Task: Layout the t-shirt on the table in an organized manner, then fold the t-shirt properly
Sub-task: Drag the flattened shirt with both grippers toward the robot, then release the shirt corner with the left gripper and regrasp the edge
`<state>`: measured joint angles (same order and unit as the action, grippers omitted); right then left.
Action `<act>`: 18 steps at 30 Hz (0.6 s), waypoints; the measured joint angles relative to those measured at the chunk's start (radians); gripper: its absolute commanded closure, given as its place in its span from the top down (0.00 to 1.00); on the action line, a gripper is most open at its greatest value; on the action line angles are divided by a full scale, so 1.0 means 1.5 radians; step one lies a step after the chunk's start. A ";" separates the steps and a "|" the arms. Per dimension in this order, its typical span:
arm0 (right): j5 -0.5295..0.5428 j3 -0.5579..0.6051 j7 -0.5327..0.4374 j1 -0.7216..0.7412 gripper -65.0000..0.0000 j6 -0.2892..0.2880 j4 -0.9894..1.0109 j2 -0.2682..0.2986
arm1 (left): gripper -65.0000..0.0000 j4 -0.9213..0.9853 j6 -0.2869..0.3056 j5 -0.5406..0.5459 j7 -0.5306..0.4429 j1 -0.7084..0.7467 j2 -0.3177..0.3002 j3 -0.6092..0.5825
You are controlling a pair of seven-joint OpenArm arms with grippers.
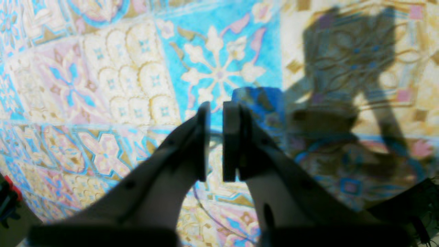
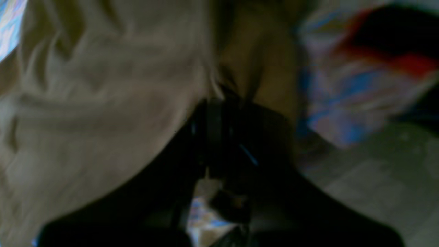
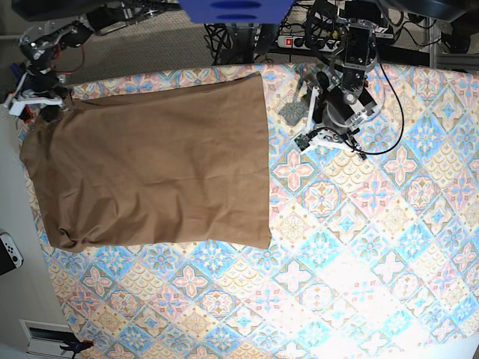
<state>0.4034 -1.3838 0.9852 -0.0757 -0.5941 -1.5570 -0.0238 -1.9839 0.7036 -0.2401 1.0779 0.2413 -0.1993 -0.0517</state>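
Patterned bench (image 3: pixel 359 247) carries the shirt (image 3: pixel 150 172) flat on the base view's left half, looking already doubled over, sleeves not visible. Right end effector (image 2: pixel 219 113) pinches its far-left corner at the bench edge. Left end effector (image 1: pixel 215 144) hangs nearly pressed together, empty, well apart; I judge more folds remain.

Bright glare on the table (image 3: pixel 352 292), hard arm shadow in left wrist view, dim blurred right wrist view.
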 measured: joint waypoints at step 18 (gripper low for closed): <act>-0.004 0.052 0.006 -0.015 0.00 0.002 0.000 -0.005 | 0.51 -0.009 -0.001 0.003 0.005 0.000 0.234 0.278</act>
<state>0.3973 -1.3052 0.9947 -0.0978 -0.5915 -1.5566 -0.0307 -1.9972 0.7025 -0.2359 1.0851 0.2413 0.1524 0.3660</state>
